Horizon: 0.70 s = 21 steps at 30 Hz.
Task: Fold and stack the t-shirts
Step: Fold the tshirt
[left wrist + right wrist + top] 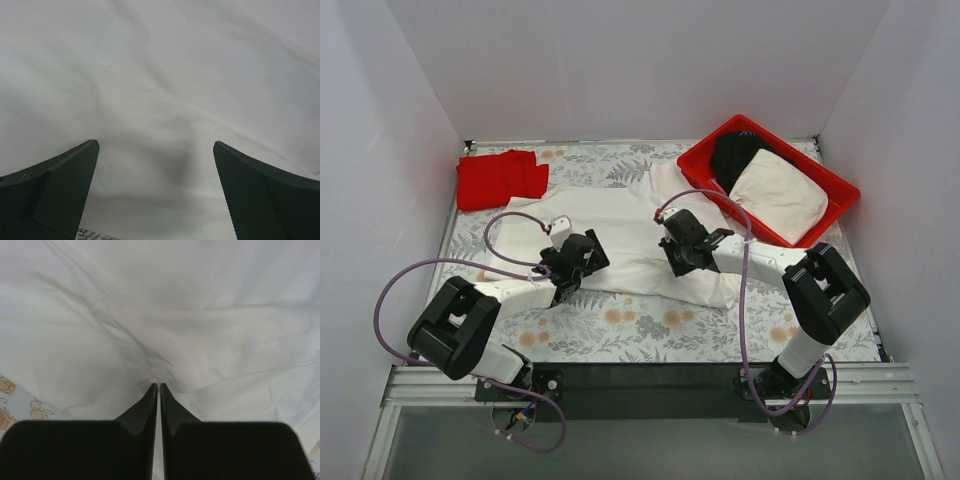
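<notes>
White cotton-like cloth, thin and limp: that is what you are working. The white t-shirt (pixel 620 225) lies spread across the middle of the table (pixel 650 330), rumpled rather than flat, between the two arms.

- Handling: light, soft, no stiffness at all. It will sag and drag wherever it is unsupported, and one layer can slide over another. A pinch probably picks up more than one layer.
- Where to hold: judge a hem or a corner as the best bite; a stitched seam shows just right of the fingertips in the right wrist view. A mid-panel pinch will only tent the cloth.
- Lie: the long axis runs from far left to near right in the top view, a shallow diagonal. You cannot tell which end is the neck.
- Right end effector (pixel 158 386): jaws closed together, wrinkles gathering into the tips, so it looks pinched on a pucker of the white shirt near its right half.
- Left end effector (pixel 155 143): jaws spread wide, low over the shirt's left part, gripping nothing.
- Red t-shirt (pixel 500 178): folded into a rough rectangle at the far left corner, well apart.
- Red tray (pixel 705 165), far right: holds a black garment (pixel 735 155) and an off-white garment (pixel 778 195).
</notes>
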Available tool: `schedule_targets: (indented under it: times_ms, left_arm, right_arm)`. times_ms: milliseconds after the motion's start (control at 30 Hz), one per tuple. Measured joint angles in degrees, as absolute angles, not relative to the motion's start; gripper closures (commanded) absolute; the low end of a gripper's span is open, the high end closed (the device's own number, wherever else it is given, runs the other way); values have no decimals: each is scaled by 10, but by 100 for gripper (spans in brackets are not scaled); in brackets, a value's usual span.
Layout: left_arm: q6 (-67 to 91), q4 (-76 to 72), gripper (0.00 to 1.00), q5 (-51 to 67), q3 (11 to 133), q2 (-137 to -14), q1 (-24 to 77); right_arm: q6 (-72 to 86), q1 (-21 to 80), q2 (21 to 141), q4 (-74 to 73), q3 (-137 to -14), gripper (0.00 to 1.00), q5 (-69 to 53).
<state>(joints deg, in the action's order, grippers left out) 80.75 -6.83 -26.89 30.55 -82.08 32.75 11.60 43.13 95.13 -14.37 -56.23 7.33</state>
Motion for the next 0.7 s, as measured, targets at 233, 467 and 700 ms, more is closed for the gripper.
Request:
schedule_targets:
  times_ms: [233,467,700]
  left_arm:
    - [810,-81,9,-273,299,-821,328]
    - [810,-83,9,-274,298,-821,328]
    - [810,-86,9,-275,297,-821,328]
  right_arm:
    - [118,432,950,-151,-566,73,66]
    - [117,432,947,-149,-562,64,55]
    - [116,432,948,-147,-557,65,45]
